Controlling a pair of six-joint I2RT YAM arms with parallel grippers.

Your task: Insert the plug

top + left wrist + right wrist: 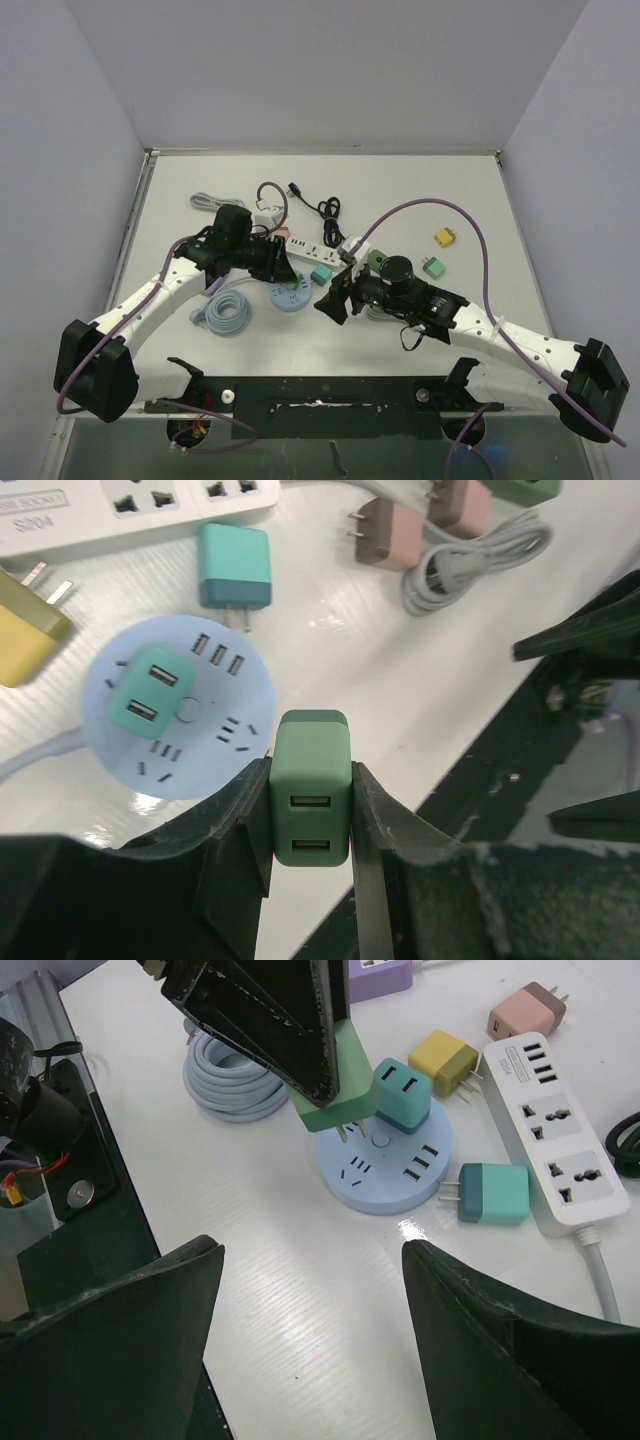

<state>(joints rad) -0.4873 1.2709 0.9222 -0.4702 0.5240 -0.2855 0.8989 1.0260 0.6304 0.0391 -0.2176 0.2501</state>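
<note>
the left gripper (310,778) has its jaws clenched on the sides of the green plug (345,1110), prongs pointing down so they can drop straight into a free socket of the round blue hub (370,1188), just beside the teal charger (402,1095) seated there. the right gripper (310,1248) hangs over the worktop (290,1215), jaws spread and empty, likely staying clear while its camera views the alignment.

2 white arms (150,297) with black joints (95,368) and purple cables (484,240).
</note>
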